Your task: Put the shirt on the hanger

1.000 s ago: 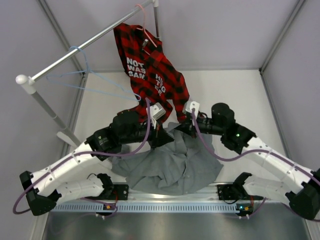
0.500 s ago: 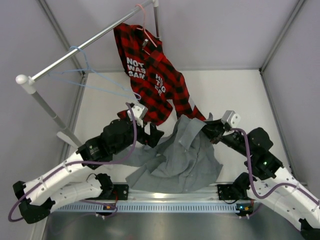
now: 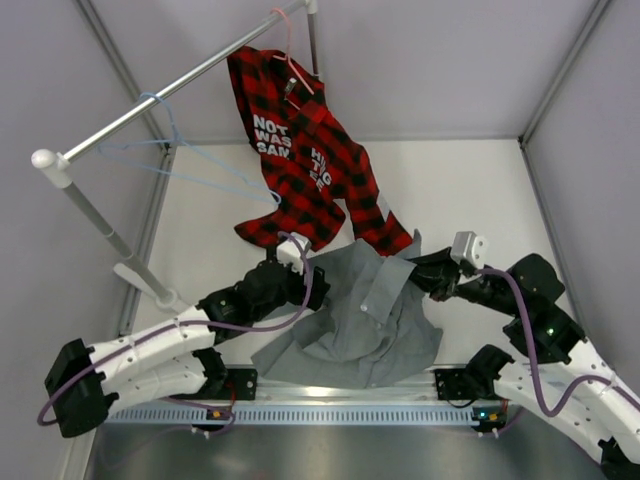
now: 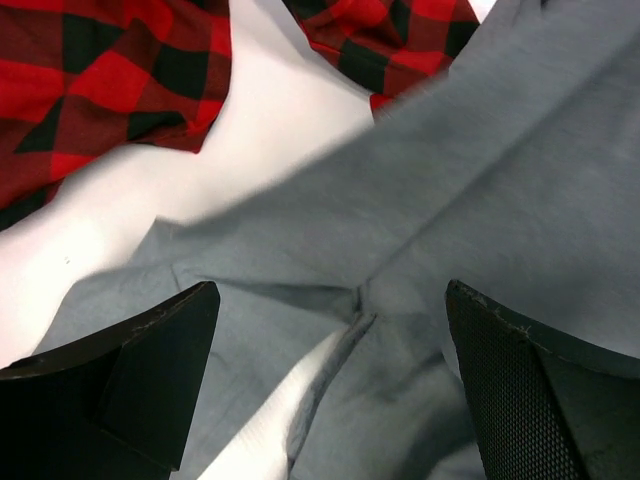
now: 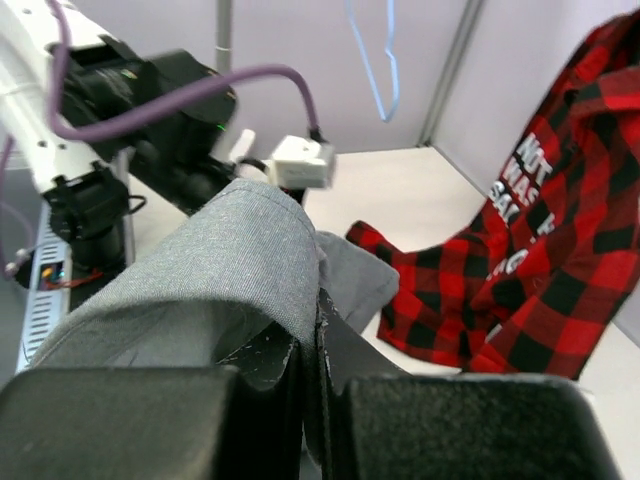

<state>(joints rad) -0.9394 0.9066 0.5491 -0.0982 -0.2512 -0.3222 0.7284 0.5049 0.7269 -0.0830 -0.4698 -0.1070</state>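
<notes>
The right gripper [image 5: 312, 338] clamps a raised fold of the grey shirt [image 3: 345, 325]; the left gripper [image 4: 330, 292] hangs wide open just above it.

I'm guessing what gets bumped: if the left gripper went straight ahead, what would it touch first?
Probably the shirt: the left gripper points at its grey fabric, jaws open, nothing in between.

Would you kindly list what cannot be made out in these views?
Right wrist view: which part of the shirt the right gripper is shut on; draped fabric covers the spot.
Right wrist view: most of the hanger, cut off by the top edge.
Left wrist view: whether the open left gripper touches the shirt; depth unclear.
Top view: the plaid shirt's full lettering, hidden by folds.
</notes>
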